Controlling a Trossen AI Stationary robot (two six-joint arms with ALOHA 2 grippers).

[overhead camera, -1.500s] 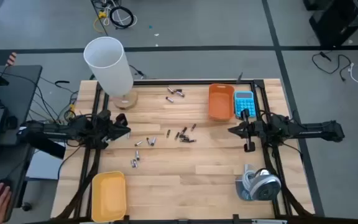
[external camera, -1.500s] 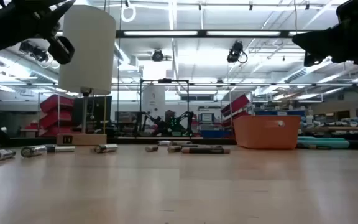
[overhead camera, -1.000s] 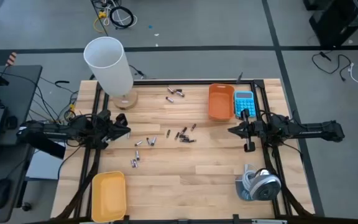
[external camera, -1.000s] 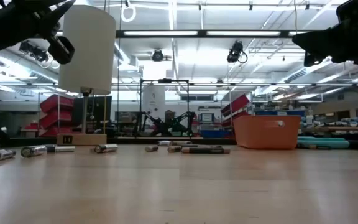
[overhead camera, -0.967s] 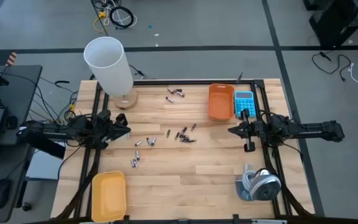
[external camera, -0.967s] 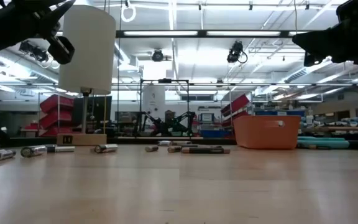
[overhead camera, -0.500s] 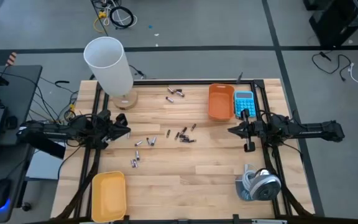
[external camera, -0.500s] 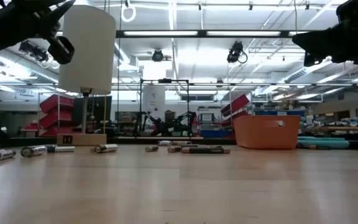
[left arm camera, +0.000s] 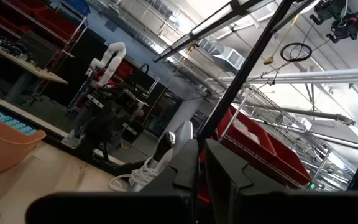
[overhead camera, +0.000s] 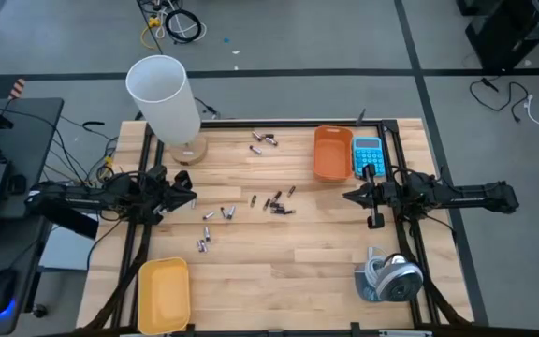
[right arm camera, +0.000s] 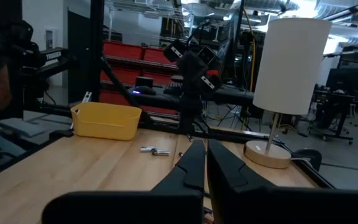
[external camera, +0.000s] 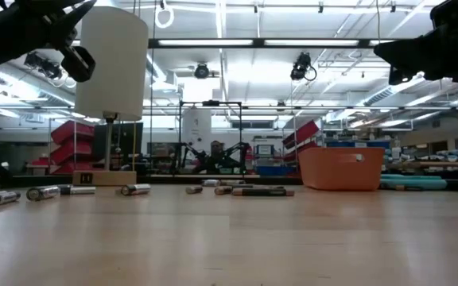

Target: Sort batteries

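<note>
The batteries [overhead camera: 271, 201] are seen scattered loose over the middle of the wooden bench [overhead camera: 279, 262], with a few more [overhead camera: 264, 140] near its far edge beside the white lamp [overhead camera: 165, 98]. The left tool [overhead camera: 188, 197] is held above the bench's left side, narrowed almost together and empty. The right tool [overhead camera: 348, 196] is held at the right side, near the orange bin [overhead camera: 331, 154], pressed together and empty. A yellow bin [overhead camera: 163, 295] is set at the near left corner.

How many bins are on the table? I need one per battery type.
2. The orange bin sits at the table's far right, beside the blue calculator. The yellow bin sits at the near left corner. Neither visibly holds batteries.
</note>
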